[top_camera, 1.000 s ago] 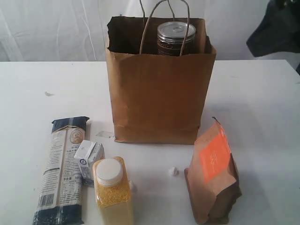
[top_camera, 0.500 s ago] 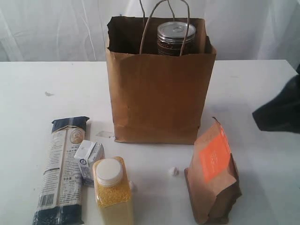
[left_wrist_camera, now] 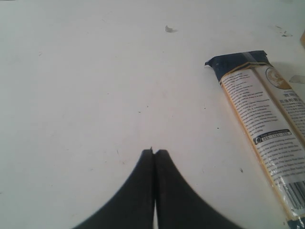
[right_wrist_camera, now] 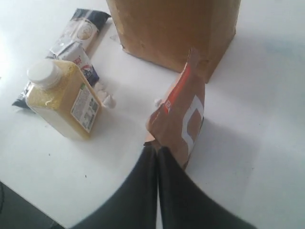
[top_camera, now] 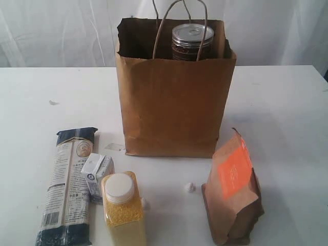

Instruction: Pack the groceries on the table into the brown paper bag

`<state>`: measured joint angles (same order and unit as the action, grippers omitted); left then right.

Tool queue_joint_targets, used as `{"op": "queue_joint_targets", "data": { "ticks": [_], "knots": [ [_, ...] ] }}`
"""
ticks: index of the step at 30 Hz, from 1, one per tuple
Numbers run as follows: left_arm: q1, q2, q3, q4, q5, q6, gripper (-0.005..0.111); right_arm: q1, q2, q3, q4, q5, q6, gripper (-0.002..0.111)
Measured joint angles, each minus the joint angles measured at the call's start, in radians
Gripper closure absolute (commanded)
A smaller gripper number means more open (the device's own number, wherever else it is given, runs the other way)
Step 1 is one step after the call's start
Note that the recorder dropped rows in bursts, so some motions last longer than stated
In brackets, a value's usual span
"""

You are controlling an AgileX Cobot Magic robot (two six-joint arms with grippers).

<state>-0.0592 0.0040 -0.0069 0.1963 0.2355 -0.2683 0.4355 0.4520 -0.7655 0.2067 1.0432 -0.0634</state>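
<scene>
Now the left fingers [left_wrist_camera: 143, 186] rest pinched shut, empty, over the counter [left_wrist_camera: 71, 71] beside the pasta packet [top_camera: 66, 187], left-front of the brown paper bag [top_camera: 174, 102]. A silver-topped tin [top_camera: 192, 40] stands inside it. The right fingers [right_wrist_camera: 140, 186] have just snapped shut, empty, drawn back from the bag; the pouch [top_camera: 233, 192] at its right-front likely comes next

Kraft-brown paper bag [top_camera: 174, 102], silver-topped tin [top_camera: 192, 35], dark-blue pasta packet [top_camera: 64, 197], yellow-grain jar [top_camera: 123, 215] capped white, brown pouch [top_camera: 233, 197] with orange label, white table [top_camera: 287, 102].
</scene>
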Motion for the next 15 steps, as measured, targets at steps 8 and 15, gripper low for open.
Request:
{"op": "queue_joint_targets", "data": {
  "ticks": [8,15],
  "knots": [
    [0.0,0.0,0.0,0.0,0.0,0.0,0.107,0.0,-0.164,0.015,0.034,-0.008,0.057,0.108],
    [0.0,0.0,0.0,0.0,0.0,0.0,0.107,0.0,-0.217,0.019,0.048,-0.008,0.108,0.108]
  ]
}}
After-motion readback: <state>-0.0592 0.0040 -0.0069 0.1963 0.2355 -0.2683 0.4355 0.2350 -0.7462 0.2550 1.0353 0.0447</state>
